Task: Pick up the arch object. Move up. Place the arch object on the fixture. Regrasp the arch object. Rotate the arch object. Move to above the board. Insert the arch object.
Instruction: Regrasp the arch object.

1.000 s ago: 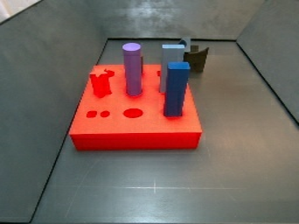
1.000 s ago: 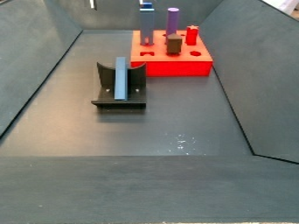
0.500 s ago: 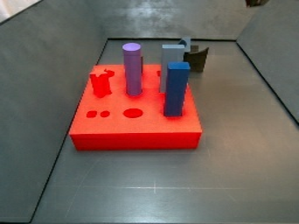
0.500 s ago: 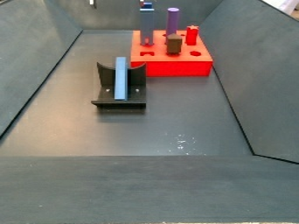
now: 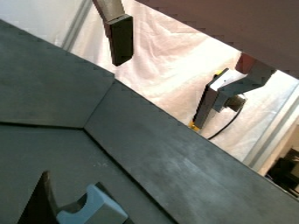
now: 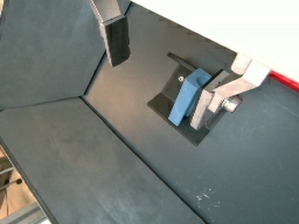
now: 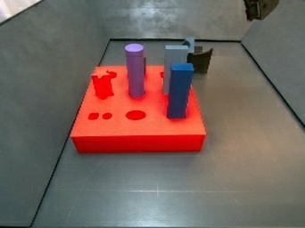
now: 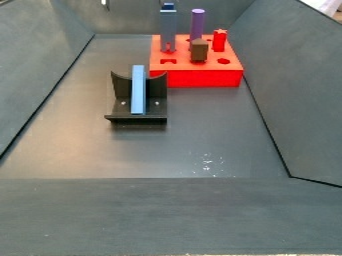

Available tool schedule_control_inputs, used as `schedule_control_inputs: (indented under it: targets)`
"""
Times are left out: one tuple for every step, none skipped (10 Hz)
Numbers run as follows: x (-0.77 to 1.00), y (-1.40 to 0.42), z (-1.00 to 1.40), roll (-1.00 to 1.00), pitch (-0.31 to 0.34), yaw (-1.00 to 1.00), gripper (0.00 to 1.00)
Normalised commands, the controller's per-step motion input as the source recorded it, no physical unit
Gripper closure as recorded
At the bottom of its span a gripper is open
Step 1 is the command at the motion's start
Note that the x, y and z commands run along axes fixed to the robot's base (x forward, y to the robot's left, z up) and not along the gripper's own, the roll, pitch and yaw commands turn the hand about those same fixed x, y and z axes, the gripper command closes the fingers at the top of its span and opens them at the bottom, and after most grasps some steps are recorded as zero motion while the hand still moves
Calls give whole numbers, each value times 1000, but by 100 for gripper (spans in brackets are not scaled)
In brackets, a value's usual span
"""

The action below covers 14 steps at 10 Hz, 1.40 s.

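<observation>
The gripper (image 6: pixel 176 66) hangs high above the tabletop (image 8: pixel 201 140), jaws wide apart and empty, while the blue arch (image 8: pixel 138 89) stands propped in the fixture (image 8: pixel 120 110), apart from the red board (image 8: pixel 201 72)

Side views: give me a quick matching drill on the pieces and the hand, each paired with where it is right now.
Things:
1. purple cylinder
2. arch object
3. hand
4. blue block

Places:
A. on the fixture, off the board
B. upright on the red board, by its right edge in a side view
C. high at the frame's top corner, open and empty
D. upright on the red board, nearer its middle

Pairs: 1-D, 2-A, 3-C, 4-B
</observation>
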Motion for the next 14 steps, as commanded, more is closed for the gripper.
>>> schedule_control_inputs:
  targets:
    - [34,73,-1000,177,-55,328,0]
    - [48,66,-1000,165,-100,267,0]
    - [63,58,-1000,138,-153,185,0]
    - [69,58,-1000,124,-172,150,0]
    - [75,54,-1000,98,-196,75,0]
    - [81,50,-1000,88,-204,30,0]
    - [85,47,-1000,79,-185,-30,0]
    - [89,44,-1000,75,-172,-53,0]
    - [93,37,-1000,73,-133,-86,0]
    - [84,28,-821,68,-90,-101,0]
    - [74,20,-666,66,-55,-103,0]
    - [69,13,-517,63,-23,-92,0]
    - [70,7,-367,62,3,-75,0]
    - [69,8,-273,61,21,-61,0]
